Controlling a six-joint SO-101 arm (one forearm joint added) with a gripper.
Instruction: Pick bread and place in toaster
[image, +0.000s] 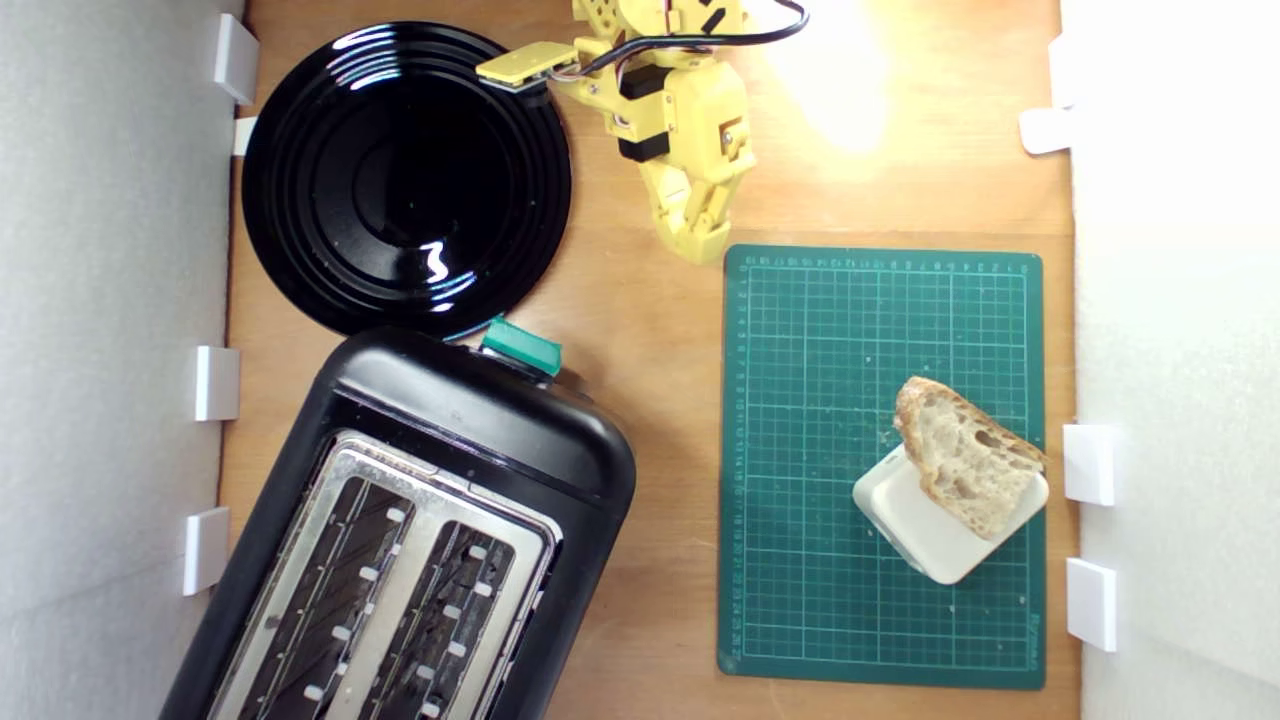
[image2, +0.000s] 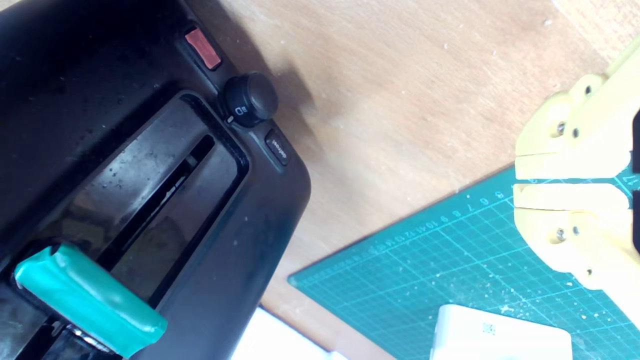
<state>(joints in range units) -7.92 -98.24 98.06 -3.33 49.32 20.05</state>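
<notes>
Bread (image: 968, 468) lying tilted on white block (image: 945, 520), on green cutting mat (image: 820, 450), well apart from yellow gripper (image: 700, 245) with nothing between jaws and slice but bare mat. Jaws closed on nothing, tips meeting just above mat's edge near round black plate (image: 405, 180). Black toaster (image: 420, 520) off to jaws' other side, both slots empty, teal lever tab (image: 522, 347) facing plate.
</notes>
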